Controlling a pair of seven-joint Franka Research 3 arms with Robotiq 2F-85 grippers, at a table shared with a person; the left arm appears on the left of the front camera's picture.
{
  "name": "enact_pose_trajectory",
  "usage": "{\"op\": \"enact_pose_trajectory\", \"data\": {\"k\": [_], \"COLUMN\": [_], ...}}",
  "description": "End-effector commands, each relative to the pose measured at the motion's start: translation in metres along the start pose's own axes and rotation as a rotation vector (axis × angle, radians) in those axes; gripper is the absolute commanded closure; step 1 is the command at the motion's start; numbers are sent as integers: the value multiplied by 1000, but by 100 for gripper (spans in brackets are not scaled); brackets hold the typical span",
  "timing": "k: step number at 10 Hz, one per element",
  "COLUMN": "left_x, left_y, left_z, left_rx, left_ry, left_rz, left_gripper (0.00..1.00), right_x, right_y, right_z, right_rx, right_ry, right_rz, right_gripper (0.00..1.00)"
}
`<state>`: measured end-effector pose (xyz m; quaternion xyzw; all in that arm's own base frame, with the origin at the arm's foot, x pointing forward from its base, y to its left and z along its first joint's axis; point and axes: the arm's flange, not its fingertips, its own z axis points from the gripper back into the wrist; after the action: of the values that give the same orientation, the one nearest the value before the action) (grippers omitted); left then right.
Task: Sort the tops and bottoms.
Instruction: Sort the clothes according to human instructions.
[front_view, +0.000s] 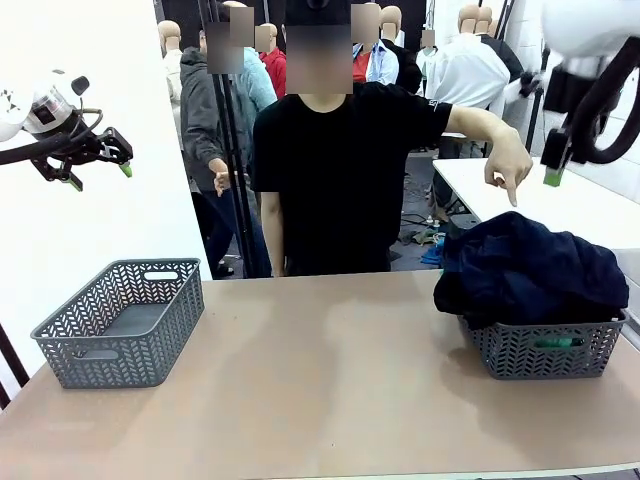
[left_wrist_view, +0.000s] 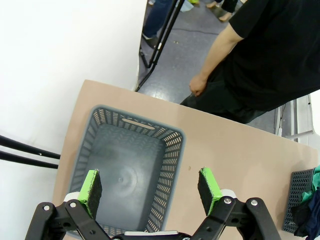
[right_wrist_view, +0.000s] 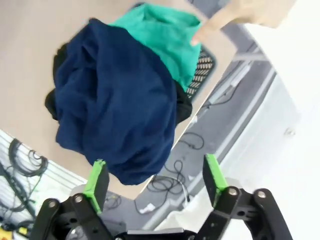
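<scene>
The left gripper (front_view: 100, 165) hung high above the table's (front_view: 330, 390) left side with its jaws spread wide and nothing between them; in its wrist view the green pads (left_wrist_view: 90, 186) framed the empty grey lattice basket (left_wrist_view: 131, 170) below. The right gripper (right_wrist_view: 156, 181) hovered above the other grey basket (front_view: 545, 350) at the table's right end, its jaws also apart and empty. That basket was heaped with a dark navy garment (right_wrist_view: 115, 100), which spilled over the rim. The bright green bottoms (right_wrist_view: 167, 37) lay in the same basket, partly under the navy cloth, at the side nearer the person. The person's hand (front_view: 510, 165) pointed a finger down at the pile, close to the green cloth.
</scene>
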<state>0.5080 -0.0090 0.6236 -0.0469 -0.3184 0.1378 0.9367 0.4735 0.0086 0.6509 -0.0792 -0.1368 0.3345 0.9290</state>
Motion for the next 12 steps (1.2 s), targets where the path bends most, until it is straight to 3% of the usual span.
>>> {"op": "enact_pose_trajectory", "data": {"k": [1,5,6,12], "left_x": [2,2,2,2], "left_y": [1,1,1,1], "left_z": [1,1,1,1], "left_rx": [6,6,6,6], "left_ry": [-5,-5,-5,-5], "left_rz": [-8,-8,-8,-8], "left_gripper": [0,0,0,0], "right_x": [-22,-32,-29,-37], "right_y": [7,12,18,11], "right_z": [31,119,129,117], "right_rx": [18,-39,-53,-63], "right_ry": [-141,-247,-254,-229], "right_rz": [23,-89,-65,-53], "right_gripper": [0,0,0,0]}}
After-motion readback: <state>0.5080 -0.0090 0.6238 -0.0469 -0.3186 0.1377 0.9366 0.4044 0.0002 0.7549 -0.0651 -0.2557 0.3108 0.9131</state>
